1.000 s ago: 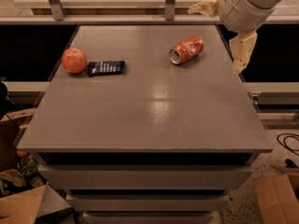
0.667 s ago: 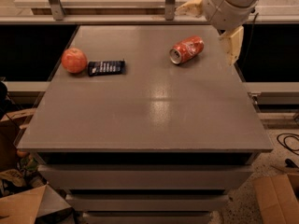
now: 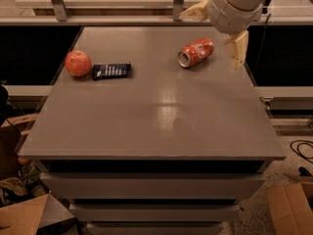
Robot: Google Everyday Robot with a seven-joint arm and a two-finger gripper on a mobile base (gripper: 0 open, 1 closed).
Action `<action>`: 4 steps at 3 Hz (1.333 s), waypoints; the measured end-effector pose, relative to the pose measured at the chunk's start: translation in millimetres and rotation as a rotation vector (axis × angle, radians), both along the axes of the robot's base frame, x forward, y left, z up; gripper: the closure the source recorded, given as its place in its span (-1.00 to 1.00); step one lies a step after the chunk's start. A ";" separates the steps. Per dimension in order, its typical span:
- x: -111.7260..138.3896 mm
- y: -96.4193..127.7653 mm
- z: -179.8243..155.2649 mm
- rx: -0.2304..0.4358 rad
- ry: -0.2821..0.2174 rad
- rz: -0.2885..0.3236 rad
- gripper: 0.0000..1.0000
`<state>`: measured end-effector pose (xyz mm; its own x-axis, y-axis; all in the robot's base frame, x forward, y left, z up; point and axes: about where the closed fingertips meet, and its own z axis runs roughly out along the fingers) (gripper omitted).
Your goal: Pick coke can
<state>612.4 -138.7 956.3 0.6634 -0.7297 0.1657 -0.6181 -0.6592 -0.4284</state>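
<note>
**Hovering gripper (image 3: 210, 39) spread wide over the far right of the table**

Hanging above the far-right part of the grey table (image 3: 156, 126), the gripper has its two pale fingers (image 3: 238, 50) set well apart and holds nothing. One finger points left along the far edge, and the other points down just beside the table's right edge. The white arm (image 3: 234, 1) behind them rises out of the top right corner of the view.

Between the two fingers, and lower than both, the coke can (image 3: 196, 52) lies on its side on the tabletop. It is red-orange with pale markings, and its silver round end faces near and left. The can touches neither finger. The downward finger is just to its right and the other is just beyond it on the far side.

Well apart from the can, near the far-left corner, a round red-orange apple (image 3: 78, 63) rests on the table. A flat black packet (image 3: 112, 71) with pale print lies just to its right, touching it or nearly so.

Below the tabletop the front shows stacked drawer-like tiers (image 3: 146, 185). Cardboard boxes sit on the floor at the near left (image 3: 24, 219) and near right (image 3: 291, 209), and a dark cable (image 3: 301, 148) loops on the floor at the right. A pale counter with metal posts (image 3: 179, 1) runs along behind the table's far edge.
</note>
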 end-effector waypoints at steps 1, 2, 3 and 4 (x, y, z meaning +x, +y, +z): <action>18.9 4.9 -21.7 -0.024 0.031 -0.015 -1.00; 40.5 9.3 -39.3 -0.065 0.038 -0.054 -1.00; 65.8 11.5 -57.1 -0.108 0.032 -0.109 -1.00; 87.6 9.9 -72.6 -0.146 0.018 -0.149 -1.00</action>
<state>699.9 -128.7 883.7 0.5533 -0.7893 0.2662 -0.7201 -0.6139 -0.3233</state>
